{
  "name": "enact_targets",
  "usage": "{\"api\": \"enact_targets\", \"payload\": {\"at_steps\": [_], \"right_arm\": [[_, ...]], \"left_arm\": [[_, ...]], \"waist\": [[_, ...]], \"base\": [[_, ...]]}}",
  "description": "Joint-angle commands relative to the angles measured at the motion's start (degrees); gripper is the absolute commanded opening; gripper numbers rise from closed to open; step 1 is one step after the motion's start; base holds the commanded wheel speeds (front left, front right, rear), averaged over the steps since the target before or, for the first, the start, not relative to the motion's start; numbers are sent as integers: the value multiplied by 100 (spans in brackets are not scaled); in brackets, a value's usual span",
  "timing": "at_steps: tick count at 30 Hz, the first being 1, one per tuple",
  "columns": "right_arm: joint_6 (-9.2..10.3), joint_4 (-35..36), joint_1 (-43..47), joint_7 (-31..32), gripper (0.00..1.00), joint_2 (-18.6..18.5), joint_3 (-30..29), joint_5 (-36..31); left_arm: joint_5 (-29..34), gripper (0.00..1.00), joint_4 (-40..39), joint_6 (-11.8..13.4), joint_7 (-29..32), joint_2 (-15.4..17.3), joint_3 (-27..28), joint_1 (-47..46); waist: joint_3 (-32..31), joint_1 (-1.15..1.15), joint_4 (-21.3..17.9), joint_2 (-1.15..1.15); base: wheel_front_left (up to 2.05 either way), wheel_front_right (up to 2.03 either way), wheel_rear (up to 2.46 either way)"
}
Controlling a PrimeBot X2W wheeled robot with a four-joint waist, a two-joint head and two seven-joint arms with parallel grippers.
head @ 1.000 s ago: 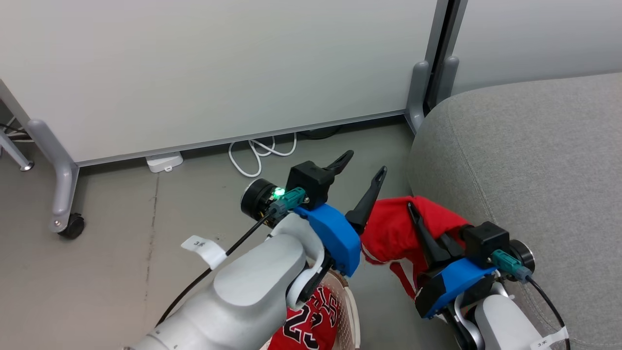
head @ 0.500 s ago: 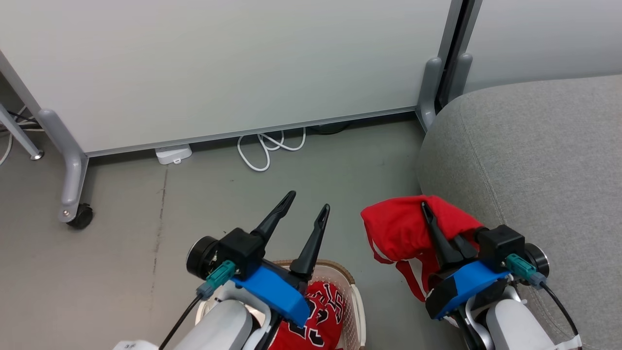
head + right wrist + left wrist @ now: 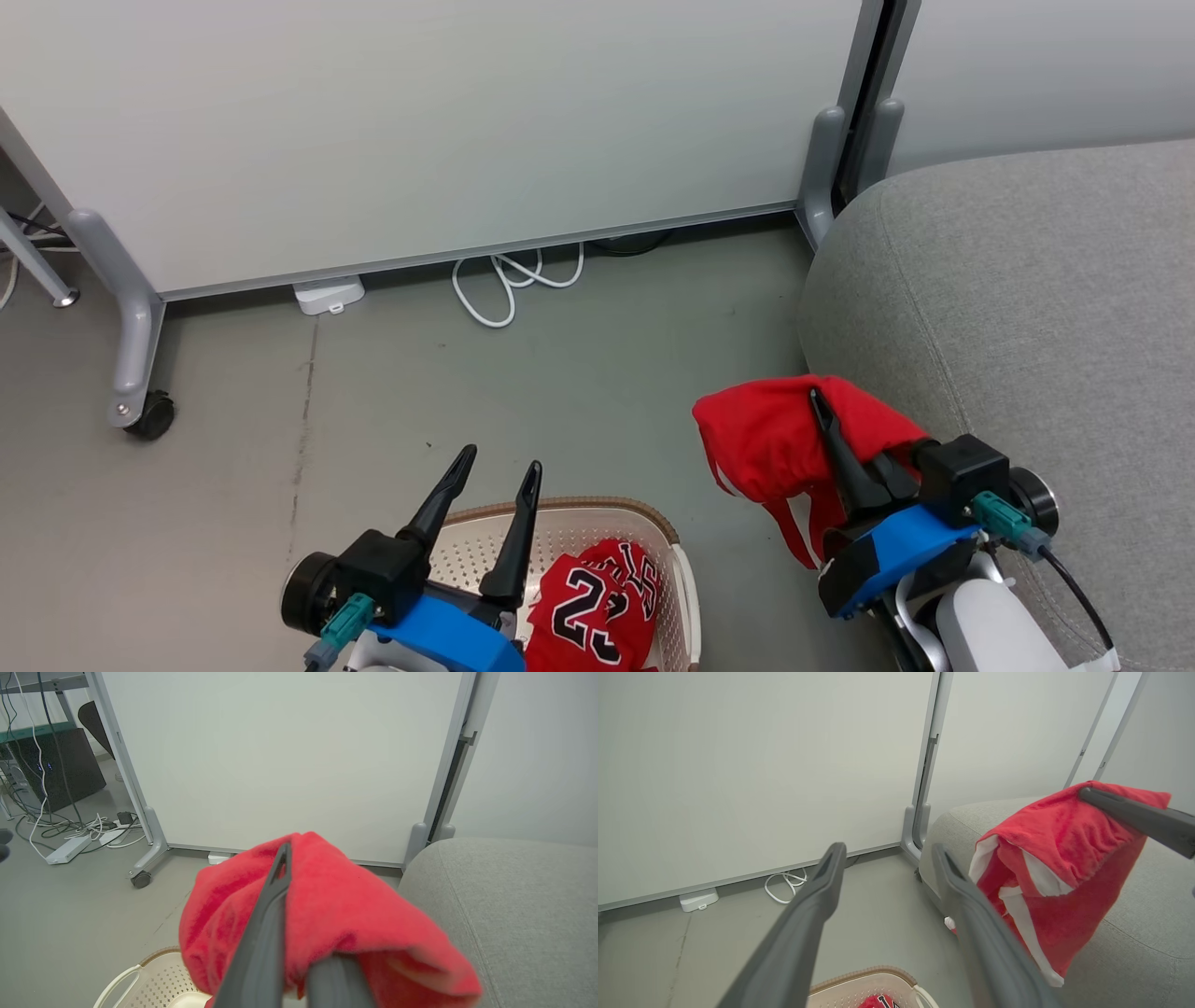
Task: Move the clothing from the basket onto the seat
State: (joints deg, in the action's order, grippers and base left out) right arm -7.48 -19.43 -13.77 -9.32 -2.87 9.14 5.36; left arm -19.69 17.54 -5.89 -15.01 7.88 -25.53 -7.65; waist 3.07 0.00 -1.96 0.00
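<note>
Grey floor (image 3: 373, 420), white partition panel (image 3: 420, 131) behind. Right gripper (image 3: 820, 401), lower right of head view: jaws pressed together, pinching a bunched red jersey (image 3: 766, 439) in the air beside the grey seat (image 3: 1027, 299) edge. Left gripper (image 3: 499, 459), lower left: jaws spread, empty, over the basket (image 3: 597, 504) rim. Second jersey (image 3: 597, 607) lies inside the basket, bottom centre.

Surface materials and finishes, as seen

Raised jersey (image 3: 761, 439): thin red cloth, matt, softly napped, with white fabric trim. Second jersey (image 3: 597, 611): same red cloth, with flat printed numerals. Basket (image 3: 464, 553): cream perforated plastic with a slight sheen; rim band (image 3: 597, 505) brown, woven-look. Seat (image 3: 1027, 299): grey woven upholstery, matt, coarse-grained, with a stitched seam. Floor (image 3: 392, 420): smooth, matt grey. Panel (image 3: 420, 121): smooth, pale, satin.
</note>
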Motion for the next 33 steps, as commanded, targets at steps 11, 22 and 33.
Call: {"api": "enact_targets", "payload": {"at_steps": [11,22,33], "right_arm": [[-3,85,58,26,0,-1,36,-25],[-3,44,-17,-42,0,-1,91,23],[-3,-25,-50,-130,0,-1,133,113]], "left_arm": [[394,100,25,-157,-25,-220,349,55],[388,100,100,-171,-25,-182,211,-42],[338,100,72,-173,-25,-107,106,-149]], "waist": [[25,0,-101,0],[123,0,-785,0],[178,0,-1625,0]], "base": [[0,0,0],[0,0,0],[0,0,0]]}}
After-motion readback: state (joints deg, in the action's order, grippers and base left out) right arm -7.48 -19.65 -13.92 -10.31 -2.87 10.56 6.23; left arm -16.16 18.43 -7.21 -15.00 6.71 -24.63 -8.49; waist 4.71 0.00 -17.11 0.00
